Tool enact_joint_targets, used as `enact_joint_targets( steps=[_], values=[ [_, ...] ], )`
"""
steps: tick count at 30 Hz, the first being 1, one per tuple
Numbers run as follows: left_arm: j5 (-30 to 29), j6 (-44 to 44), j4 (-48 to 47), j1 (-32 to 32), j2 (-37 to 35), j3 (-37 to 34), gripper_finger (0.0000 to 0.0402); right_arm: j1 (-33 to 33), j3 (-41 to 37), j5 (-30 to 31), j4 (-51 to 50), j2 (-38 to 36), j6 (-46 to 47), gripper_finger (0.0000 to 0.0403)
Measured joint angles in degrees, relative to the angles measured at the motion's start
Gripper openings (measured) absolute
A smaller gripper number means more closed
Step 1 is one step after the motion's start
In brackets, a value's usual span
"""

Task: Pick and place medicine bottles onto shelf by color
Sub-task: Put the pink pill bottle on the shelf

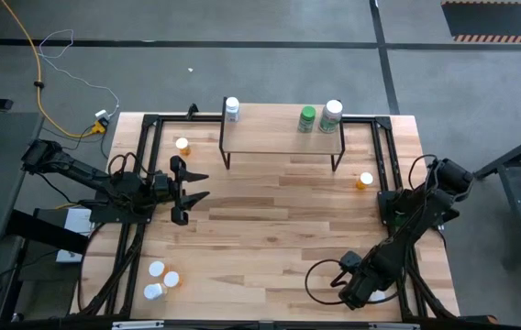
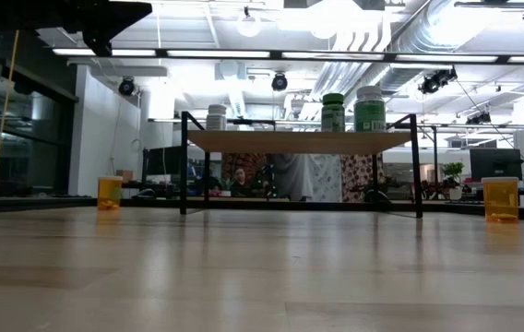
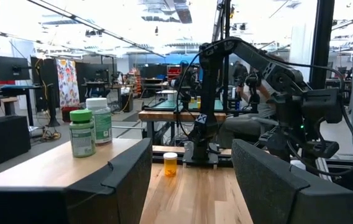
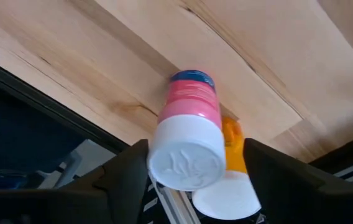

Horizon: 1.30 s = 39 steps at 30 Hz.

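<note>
Light-wood shelf: a small raised board on thin black legs, standing at the far middle of the desk.
White bottle: white cap, blue on its label; upright at the shelf's left end.
Green bottle: green cap and body, pale label, print too small to read; upright toward the shelf's right end.
Green-labelled bottle: white cap, just right of the green bottle, nearly touching it.
Left orange bottle: white cap, on the desk just left of the shelf.
Right orange bottle: white cap, on the desk right of the shelf, slightly nearer.
Three white-capped bottles: clustered at the near left corner of the desk.
Pink bottle: pink body, blue band at its base, white cap with embossed marks that cannot be read; seen in the right wrist view beside an orange, white-capped bottle.
Left pincer: spread wide and holding nothing, hovering left of centre, near the shelf's left legs.
Right pincer: at the near right edge of the desk; fingers either side of the pink bottle, contact cannot be told.
</note>
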Motion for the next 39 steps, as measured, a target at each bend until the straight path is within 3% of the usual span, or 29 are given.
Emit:
enact_joint_targets(
  steps=[9, 15, 24, 33, 39],
  values=[
    [0.0, 0.0, 0.0, 0.0, 0.0, 0.0, 0.0211, 0.0, 0.0, -0.9, 0.0, 0.0, -0.1, 0.0159],
    [0.0, 0.0, 0.0, 0.0, 0.0, 0.0, 0.0211, -0.3, 0.0, -1.9, 0.1, 0.0, -3.1, 0.0163],
    [0.0, 0.0, 0.0, 0.0, 0.0, 0.0, 0.0211, -4.8, 4.6, -0.9, -4.8, -0.2, -20.2, 0.0152],
    [0.0, 0.0, 0.1, 0.0, 0.0, 0.0, 0.0211, -11.0, 20.4, 13.5, -14.8, -0.2, -41.3, 0.0158],
    [0.0, 1.9, 0.1, 0.0, 0.0, 0.0, 0.0211, -17.0, 34.6, 23.9, -28.3, -0.2, -51.9, 0.0153]
  ],
)
